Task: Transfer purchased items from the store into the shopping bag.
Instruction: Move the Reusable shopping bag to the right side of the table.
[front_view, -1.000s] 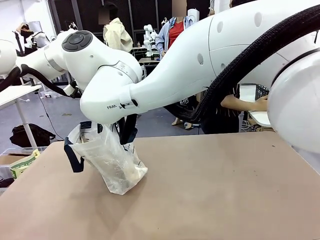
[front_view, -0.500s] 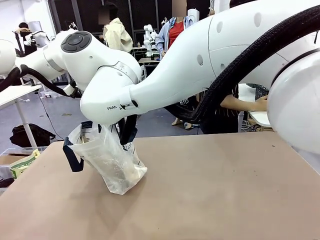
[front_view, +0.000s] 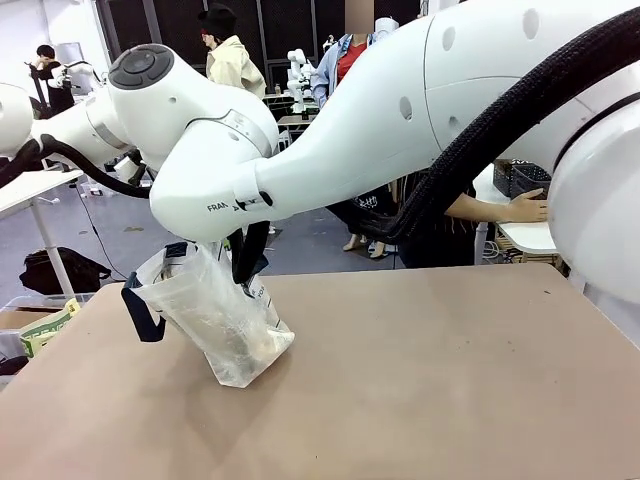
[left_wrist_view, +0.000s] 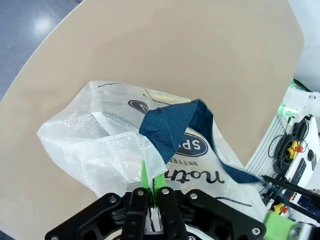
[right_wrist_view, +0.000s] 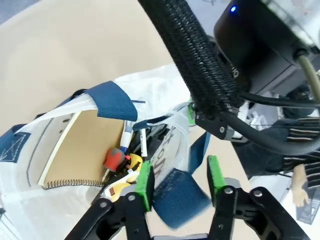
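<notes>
The shopping bag (front_view: 215, 320) stands tilted at about 9 o'clock on the tabletop (front_view: 420, 390). The left hand (left_wrist_view: 151, 186) is clamped on the bag's clear rim, the bag spreading toward 12 o'clock from it. The right hand (right_wrist_view: 177, 179) is open above the bag's mouth, a blue strap (right_wrist_view: 177, 197) between its fingers. Inside, at 10 o'clock, lie a notebook (right_wrist_view: 82, 147) and small goods (right_wrist_view: 120, 167).

The right arm (front_view: 400, 130) overhangs the shopping bag (front_view: 215, 315); tabletop (front_view: 450, 380) beyond lies open.
</notes>
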